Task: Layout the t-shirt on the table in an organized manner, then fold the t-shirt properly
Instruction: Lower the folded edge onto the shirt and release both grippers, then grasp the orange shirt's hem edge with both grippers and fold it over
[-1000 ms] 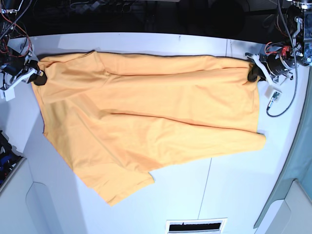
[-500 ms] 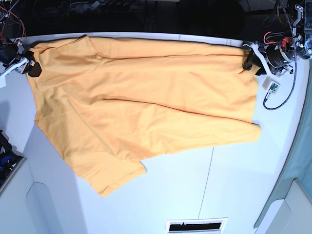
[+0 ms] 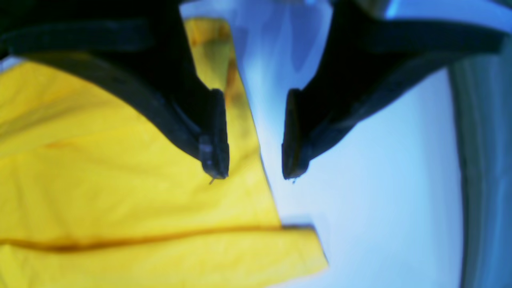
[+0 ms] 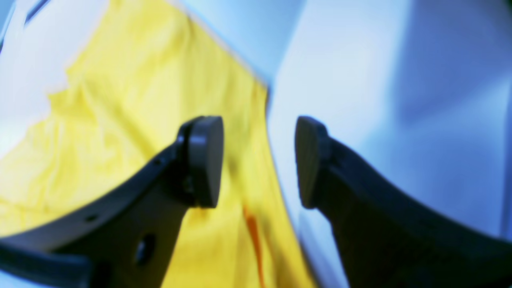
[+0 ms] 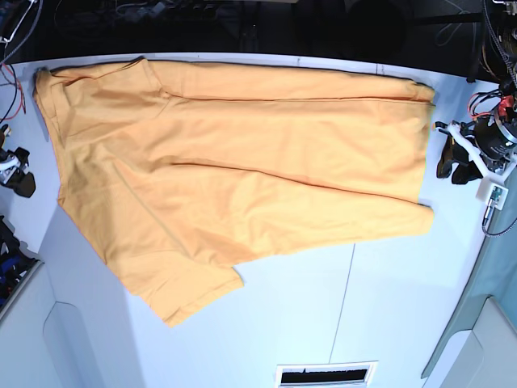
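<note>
The left gripper is seen at the right edge of the base view with its jaws parted and nothing between them; it is just beside the t-shirt without touching it. In the left wrist view the left gripper is released, and only bare table and the cloth's edge are seen through the gap between its dark fingers. The right gripper is found at the left edge of the base view, likewise spread and empty, apart from the cloth. In the right wrist view the right gripper is shown released, its pads held over the shirt's edge and the table.

The t-shirt is laid flat on the white table, filling the upper and middle part of the base view. Its long axis is run left to right across the frame, along the table's far edge. One sleeve is pointed toward the lower left.
</note>
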Robot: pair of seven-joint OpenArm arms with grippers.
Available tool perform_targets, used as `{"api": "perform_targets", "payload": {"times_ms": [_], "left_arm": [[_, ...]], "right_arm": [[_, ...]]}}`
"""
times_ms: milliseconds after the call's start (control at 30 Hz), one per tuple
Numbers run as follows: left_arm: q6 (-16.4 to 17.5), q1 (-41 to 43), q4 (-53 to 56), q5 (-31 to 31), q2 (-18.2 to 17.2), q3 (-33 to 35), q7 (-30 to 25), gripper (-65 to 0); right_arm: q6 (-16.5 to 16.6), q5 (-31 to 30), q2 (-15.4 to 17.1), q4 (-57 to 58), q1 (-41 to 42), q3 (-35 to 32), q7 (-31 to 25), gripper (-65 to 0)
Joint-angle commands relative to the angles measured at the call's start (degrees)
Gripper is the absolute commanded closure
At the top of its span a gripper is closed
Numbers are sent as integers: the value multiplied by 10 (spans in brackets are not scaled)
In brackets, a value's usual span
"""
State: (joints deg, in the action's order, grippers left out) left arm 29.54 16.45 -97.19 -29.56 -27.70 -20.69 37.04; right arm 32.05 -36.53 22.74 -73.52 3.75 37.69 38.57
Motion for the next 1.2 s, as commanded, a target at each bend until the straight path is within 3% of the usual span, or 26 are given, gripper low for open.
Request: {"api": "perform_targets", "payload": {"times_ms": [0,67,233,400,533,633,800,1000,1067,1167], "left_arm": [[-5,-16,3,-6,-10,2,-13,-257],[-21,-46,34,-4,-11,18,-17,-259],[-21,-153,162,21,-11,81,-37,-323],[-21,-283,322,55,-19,133,-67,-323],[-18,-370,448,71,-26,149,-93,-323],[-17,-407,527,85,-26,159,-121,-323],[3,-415,579,91,-23,191,-158,-323],[3,-414,578,91,-2,198,-151,-322],[2,-410,578,93,4,205,-147,-280],[-2,-408,578,101,11,222,-148,-134]], "right_arm": [[-7,7,13,-5,26,-5,-21,-289],[-8,41,14,14,68,-26,-38,-289],[-19,128,14,139,186,-105,-106,-289],[-73,240,17,329,293,-184,-216,-289],[-92,265,30,446,328,-221,-272,-290],[-87,267,32,483,326,-224,-285,-290],[-26,266,27,502,326,-225,-285,-290],[-20,270,13,502,325,-225,-285,-289],[-20,279,4,502,325,-225,-285,-289],[-6,282,-6,502,322,-225,-283,-289]]}}
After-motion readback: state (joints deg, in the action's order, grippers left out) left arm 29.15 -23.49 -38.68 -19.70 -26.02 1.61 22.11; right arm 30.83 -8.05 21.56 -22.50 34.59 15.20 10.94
